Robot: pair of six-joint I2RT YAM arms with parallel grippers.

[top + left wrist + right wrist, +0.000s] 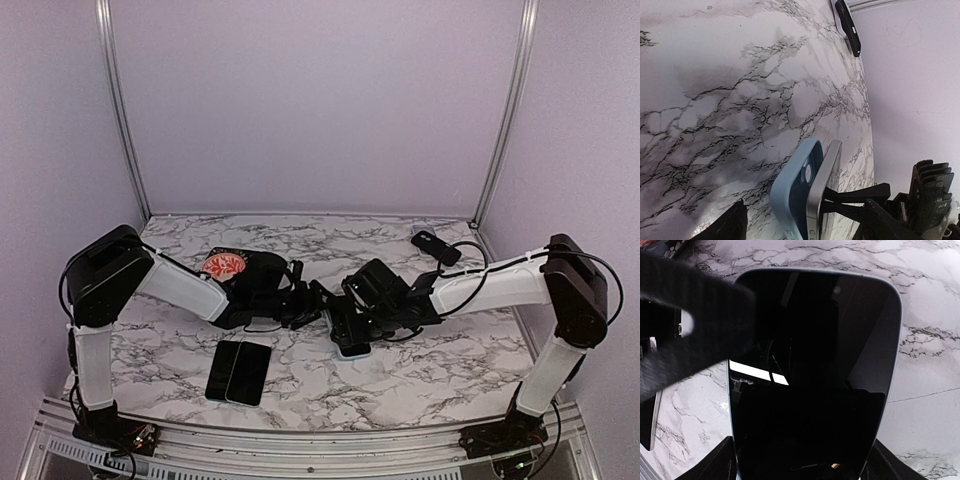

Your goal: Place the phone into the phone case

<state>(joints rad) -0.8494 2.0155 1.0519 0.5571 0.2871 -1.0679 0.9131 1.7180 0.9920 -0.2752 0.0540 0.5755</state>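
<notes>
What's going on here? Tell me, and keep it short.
Both arms meet mid-table over one phone. The right tool grips it across its width. A light blue case lies against the phone's back, but the two gape apart at one end, so the phone is not fully seated yet. The left tool sits at that end with its jaws open, one finger crossing the phone's corner.

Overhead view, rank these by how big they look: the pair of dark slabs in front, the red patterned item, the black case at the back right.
1. pair of dark slabs
2. red patterned item and black case look alike; the left arm partly hides the red one.
</notes>
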